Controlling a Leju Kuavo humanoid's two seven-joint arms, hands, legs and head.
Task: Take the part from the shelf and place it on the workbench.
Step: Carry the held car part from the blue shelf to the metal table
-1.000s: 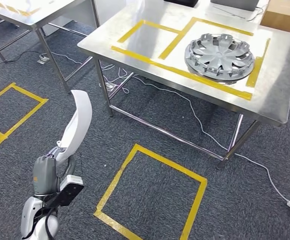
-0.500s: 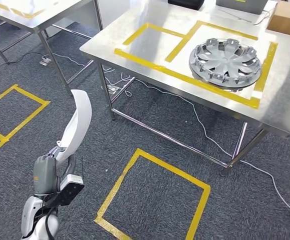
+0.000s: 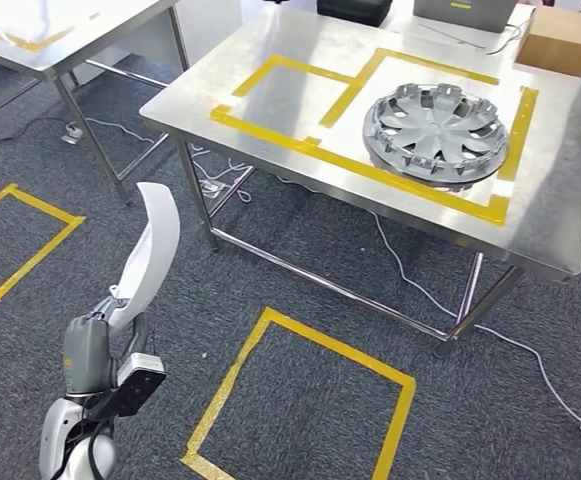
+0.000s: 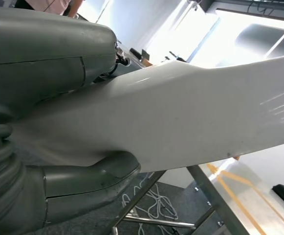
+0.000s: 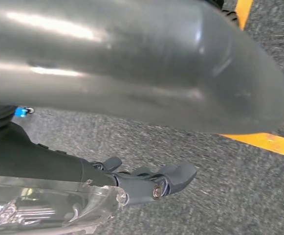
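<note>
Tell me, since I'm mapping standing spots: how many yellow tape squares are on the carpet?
2. One yellow tape square lies on the grey carpet before the steel workbench; another lies far left, cut by the frame. More may lie beyond view.

left arm raised low-left | left robot hand (image 3: pixel 113 312) gripping white part (image 3: pixel 151 255) | right robot hand (image 5: pixel 159 181) empty, fingers loosely curled

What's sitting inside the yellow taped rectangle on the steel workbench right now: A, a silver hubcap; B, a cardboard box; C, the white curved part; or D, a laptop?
A: a silver hubcap lies in the taped area of the workbench, while the white curved part is held by the left hand away from the bench.
</note>
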